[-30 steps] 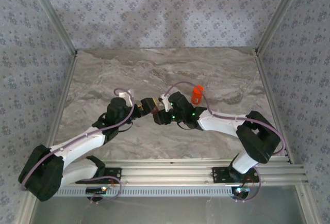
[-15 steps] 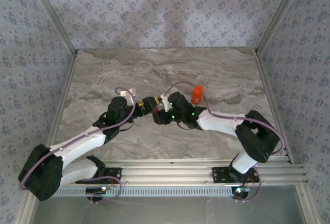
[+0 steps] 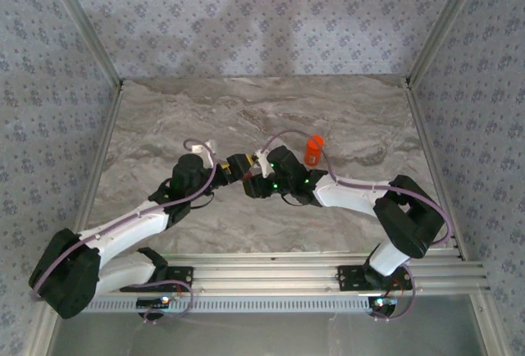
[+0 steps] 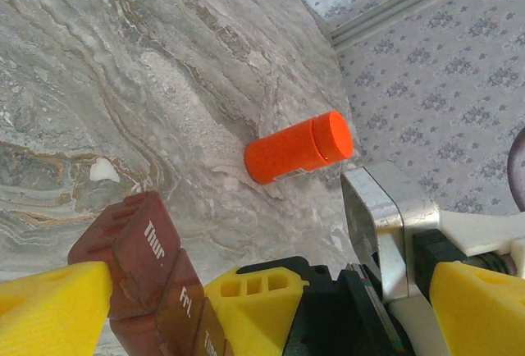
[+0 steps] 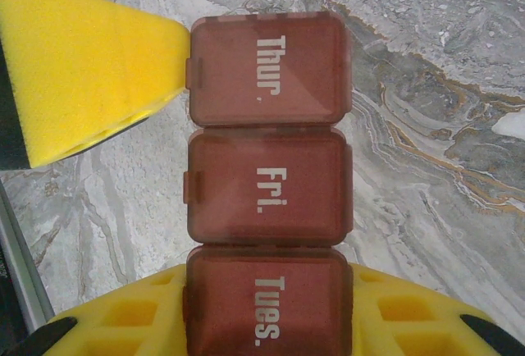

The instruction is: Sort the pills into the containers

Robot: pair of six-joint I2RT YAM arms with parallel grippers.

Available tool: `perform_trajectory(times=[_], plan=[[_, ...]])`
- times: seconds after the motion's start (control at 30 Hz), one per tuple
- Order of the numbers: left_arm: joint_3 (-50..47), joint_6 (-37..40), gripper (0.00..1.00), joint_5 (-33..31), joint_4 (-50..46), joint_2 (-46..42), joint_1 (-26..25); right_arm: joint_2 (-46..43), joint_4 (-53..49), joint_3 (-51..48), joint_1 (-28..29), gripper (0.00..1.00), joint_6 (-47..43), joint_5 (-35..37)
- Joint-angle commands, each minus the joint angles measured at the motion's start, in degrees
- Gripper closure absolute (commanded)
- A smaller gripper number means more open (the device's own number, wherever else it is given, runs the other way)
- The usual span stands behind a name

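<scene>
Strip of dark red-brown plastic pill cells (image 5: 267,200) hangs mid-table, clamped at its "Tues." end by the right gripper (image 5: 262,327) — probably steadied so the wide-spread left gripper (image 3: 221,167), one yellow fingertip (image 5: 82,77) against the "Thur." lid tab (image 5: 191,69), can flip it.

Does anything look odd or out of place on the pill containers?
Yes: on the containers, the lid labels run Thur., Fri., Tues., which is not weekday order. The three lids seen are shut and look undamaged.

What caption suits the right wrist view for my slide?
Dark red containers, lids shut and marked Thur., Fri., Tues., against a marble table, a yellow fingertip at the Thur. corner.
</scene>
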Motion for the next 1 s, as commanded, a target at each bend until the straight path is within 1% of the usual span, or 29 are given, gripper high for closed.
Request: perform_trajectory(times=[0.0,0.43,0.73,0.83,0.97], plan=[[2.5,-0.9,0.01,0.0,2.6,0.5,-1.3,1.1,1.2,1.1,0.7,0.79,0.0,-0.5],[4.9,-4.2,0.01,-1.9,7.2,-0.7,-4.7,2.7,2.5,0.8,0.4,0.81,0.9,0.1],[3.8,-3.9,0.01,-6.2,9.1,-4.7,-5.6,2.5,2.6,0.1,0.0,0.82,0.9,0.0],[3.7,-3.4,0.01,-8.8,4.4,-6.6,-5.6,2.5,2.8,-0.2,-0.2,0.82,1.0,0.0],[1.1,-4.6,0.01,-12.1,0.5,-8.6,-5.5,1.6,2.9,-0.7,-0.8,0.82,1.4,0.0]])
